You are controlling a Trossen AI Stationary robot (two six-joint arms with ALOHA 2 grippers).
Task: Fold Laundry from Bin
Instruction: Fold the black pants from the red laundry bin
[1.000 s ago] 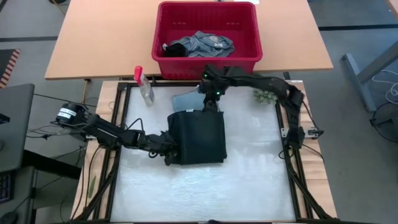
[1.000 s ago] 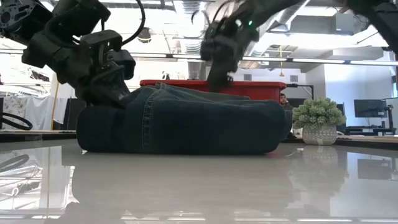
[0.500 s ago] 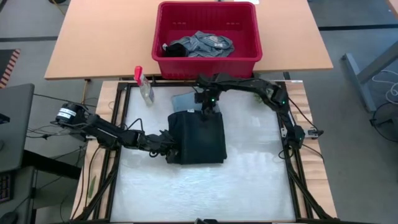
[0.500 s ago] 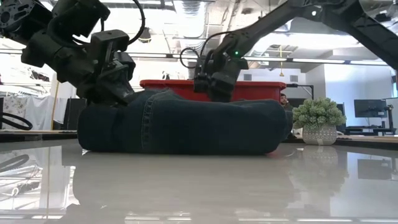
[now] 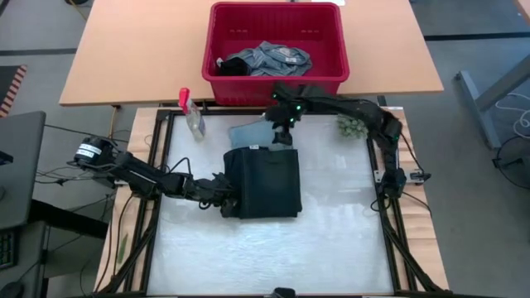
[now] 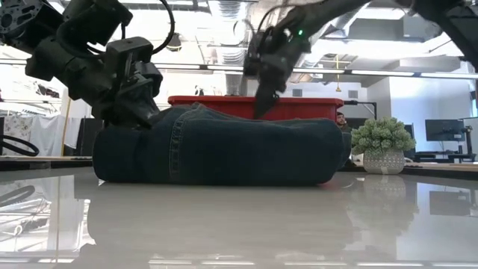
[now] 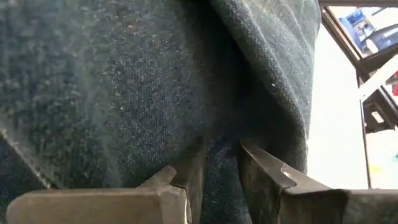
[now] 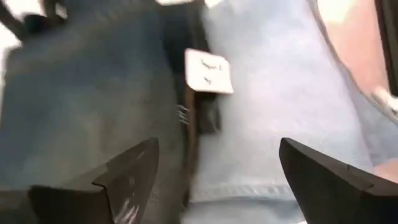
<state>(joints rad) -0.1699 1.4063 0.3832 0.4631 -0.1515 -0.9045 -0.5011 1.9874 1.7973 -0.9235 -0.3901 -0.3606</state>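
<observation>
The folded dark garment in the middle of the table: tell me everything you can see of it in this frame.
The dark garment is navy denim, folded into a thick, roughly square bundle lying flat on the white table. The low view shows a stitched seam down its side and rounded folded edges. The left gripper is closed on cloth at its left edge. Its far edge overlaps a light blue garment, where a white tag shows. The right gripper hangs open just above that far edge, not touching it.

Bright overhead room light; glossy table point(image 6: 239, 224) mirrors glare; right wrist view motion-blurred.
</observation>
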